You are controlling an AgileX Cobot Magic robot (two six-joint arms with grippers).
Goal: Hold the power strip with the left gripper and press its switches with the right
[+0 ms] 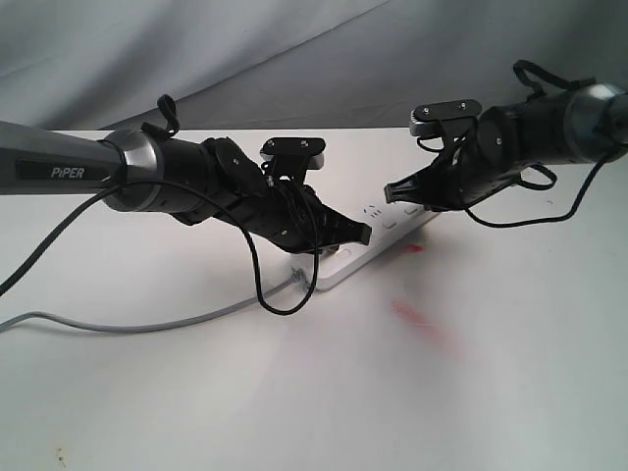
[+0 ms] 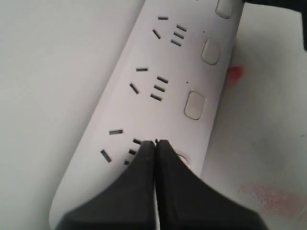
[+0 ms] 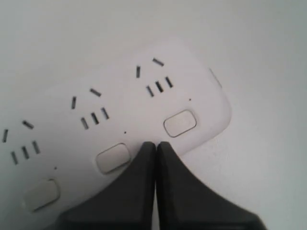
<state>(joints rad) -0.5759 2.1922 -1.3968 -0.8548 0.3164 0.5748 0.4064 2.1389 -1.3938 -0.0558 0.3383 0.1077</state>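
The white power strip lies slantwise on the white table, partly hidden behind the two grippers in the exterior view. My left gripper is shut with nothing between its fingers; its tips sit over the strip's top face beside a socket group, half covering one switch. More switches run along the strip beyond it. My right gripper is shut too, its tips at the strip's near edge between two switches. In the exterior view the left gripper and right gripper nearly meet above the strip.
The strip's grey cord trails left across the table. Red smears mark the table in front of the strip, also seen as a red smear beside it. A grey cloth backdrop hangs behind the table.
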